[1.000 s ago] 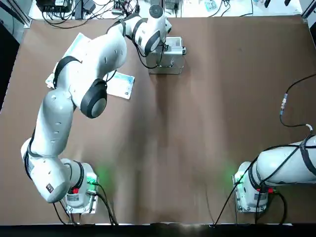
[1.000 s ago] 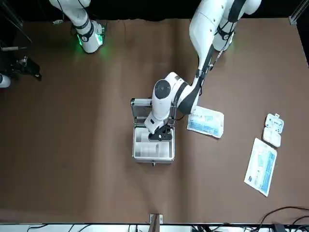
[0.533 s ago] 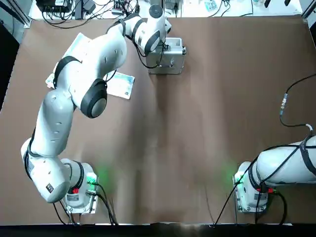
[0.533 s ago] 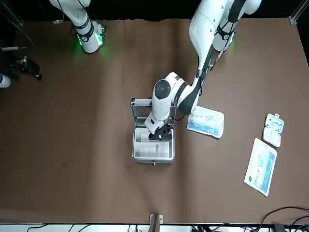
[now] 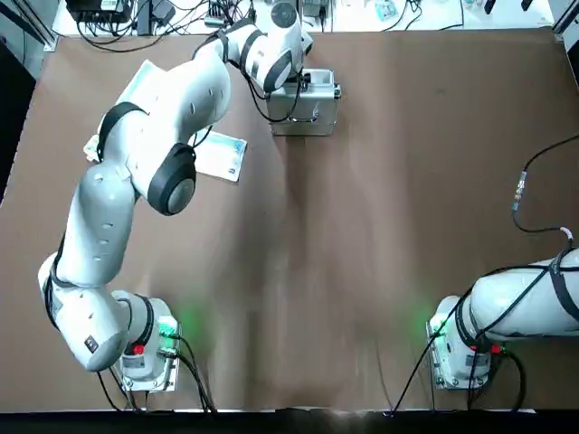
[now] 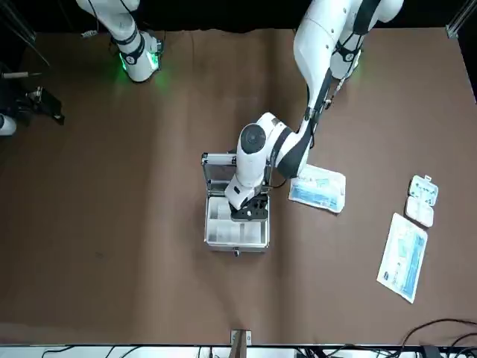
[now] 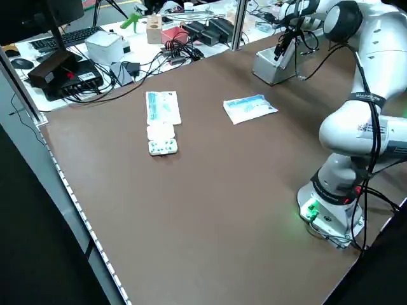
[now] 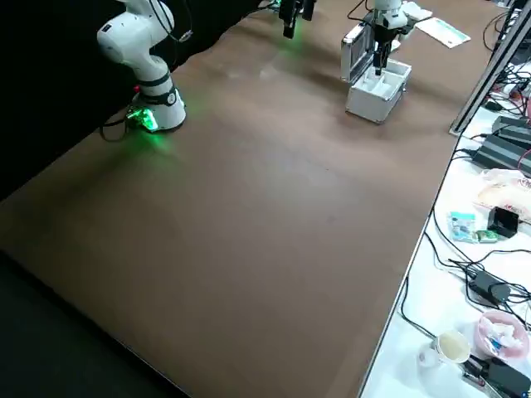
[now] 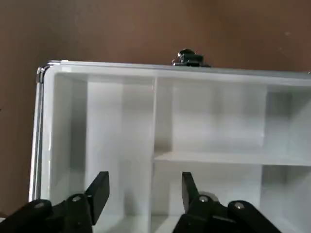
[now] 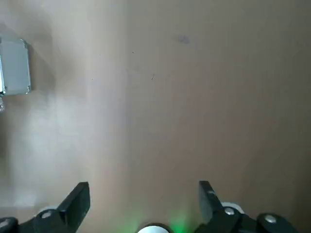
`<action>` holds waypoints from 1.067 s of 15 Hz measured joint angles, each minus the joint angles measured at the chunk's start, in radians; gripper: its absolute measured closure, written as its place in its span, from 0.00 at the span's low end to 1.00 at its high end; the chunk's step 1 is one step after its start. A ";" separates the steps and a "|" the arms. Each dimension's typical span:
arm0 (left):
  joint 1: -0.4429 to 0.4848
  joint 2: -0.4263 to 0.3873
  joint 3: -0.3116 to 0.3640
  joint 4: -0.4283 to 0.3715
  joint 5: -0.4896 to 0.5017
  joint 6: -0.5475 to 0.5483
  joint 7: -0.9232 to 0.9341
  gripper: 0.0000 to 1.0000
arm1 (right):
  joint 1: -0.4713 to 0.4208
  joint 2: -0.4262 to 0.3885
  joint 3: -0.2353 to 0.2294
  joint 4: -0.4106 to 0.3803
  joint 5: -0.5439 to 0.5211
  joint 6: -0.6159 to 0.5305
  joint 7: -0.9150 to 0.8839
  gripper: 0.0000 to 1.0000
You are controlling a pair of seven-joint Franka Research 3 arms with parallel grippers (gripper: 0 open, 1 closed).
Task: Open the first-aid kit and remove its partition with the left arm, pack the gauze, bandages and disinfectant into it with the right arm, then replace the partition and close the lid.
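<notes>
first-aid kit (image 6: pixel 236 224): ribbed silver metal | partition (image 9: pixel 194 141): smooth white plastic

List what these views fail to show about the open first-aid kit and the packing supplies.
- Top view: the left arm covers part of the first-aid kit.
- Left wrist view: the partition is cut off at the edges behind the left gripper, so its contact is unclear.
- No view shows a disinfectant bottle.
- Front view: print on the flat pack is too small to read.

End effector (image 9: pixel 141 187) (spread) above partition (image 9: pixel 214 131)

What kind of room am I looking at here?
Probably a robotics lab: two white robot arms bolted to a brown table, with a keyboard and tangled cables crowding the bench beside it.
</notes>
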 joint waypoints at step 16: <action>0.061 -0.234 -0.005 0.033 -0.033 -0.357 0.010 0.37 | 0.000 0.000 -0.002 0.000 0.000 0.000 0.000 0.01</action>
